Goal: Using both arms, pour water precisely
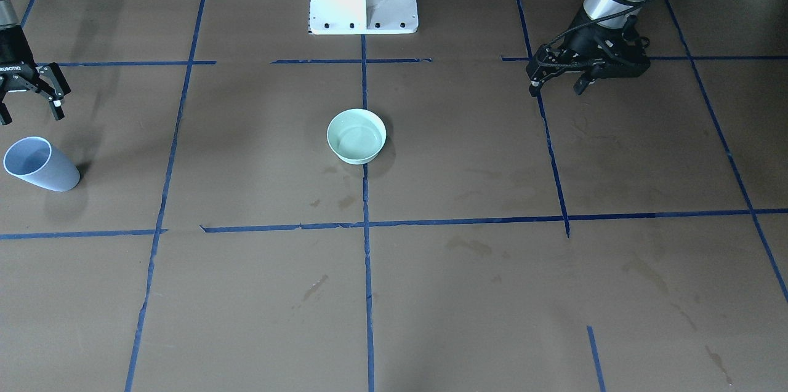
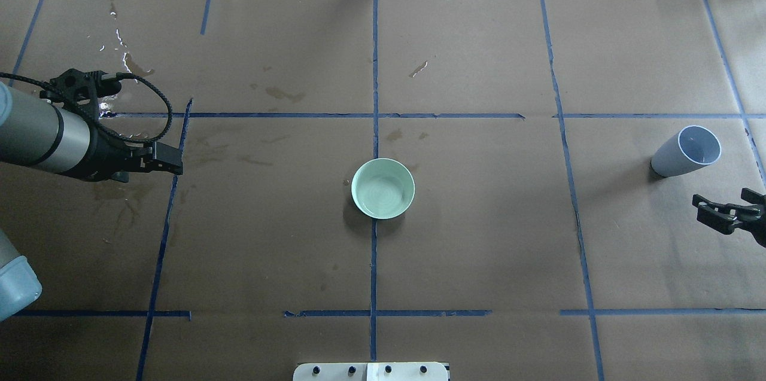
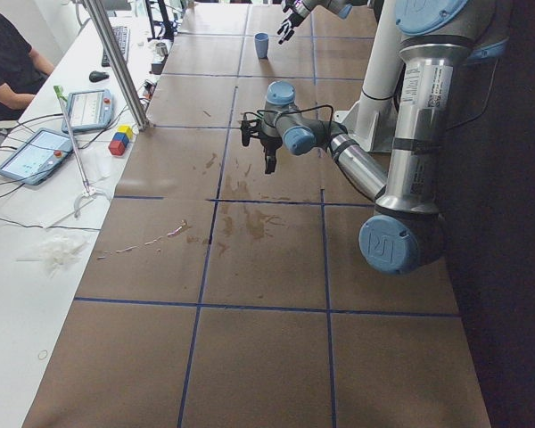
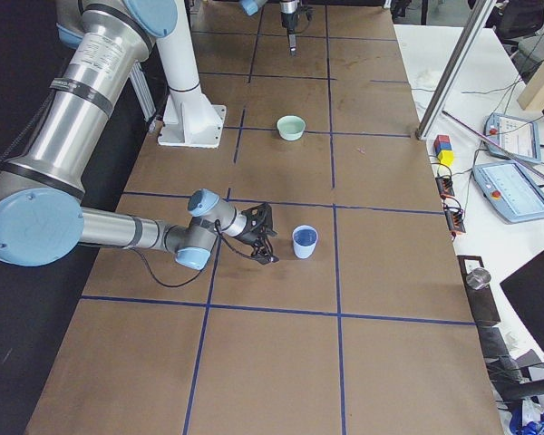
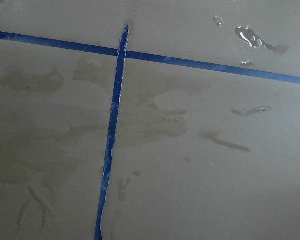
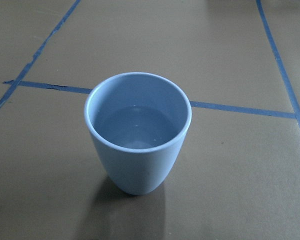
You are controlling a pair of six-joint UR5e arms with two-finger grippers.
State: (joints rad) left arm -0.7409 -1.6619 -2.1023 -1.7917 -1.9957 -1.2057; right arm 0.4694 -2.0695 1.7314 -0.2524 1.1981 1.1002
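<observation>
Both grippers spread and empty, with water standing in the cup.

Front-facing: the right gripper hangs with jaws wide near the pale blue cup. The left gripper, jaws also apart, holds nothing and is well away from the green bowl at mid-table. Overhead: shiny spilled droplets lie beyond the left arm. Left wrist: wet patches lie near crossing blue tape. Right wrist: water fills the lower part of the upright cup.
</observation>
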